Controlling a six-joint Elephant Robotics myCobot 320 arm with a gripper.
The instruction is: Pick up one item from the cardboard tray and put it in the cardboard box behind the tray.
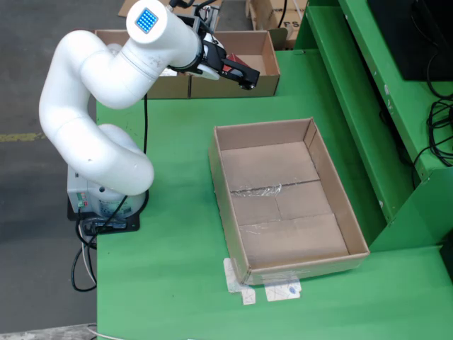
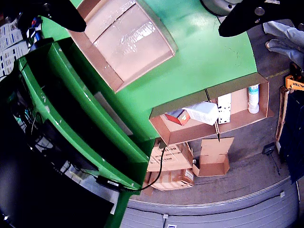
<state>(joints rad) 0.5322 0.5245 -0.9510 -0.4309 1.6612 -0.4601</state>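
Green table (image 1: pixel 177 234); cardboard cartons (image 2: pixel 173 166) on floor.

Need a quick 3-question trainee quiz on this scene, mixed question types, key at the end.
1. True or false: the large shallow cardboard tray in the middle of the green table has several items in it.
2. In the overhead view, the black claw hangs over: A) the tray, B) the open cardboard boxes at the table's far edge, C) the grey floor.
3. In the claw camera view, what colour is the small carton lying beside the white packet?

Key: 1 false, the tray shows only its bare taped bottom. 2 B. 3 red.
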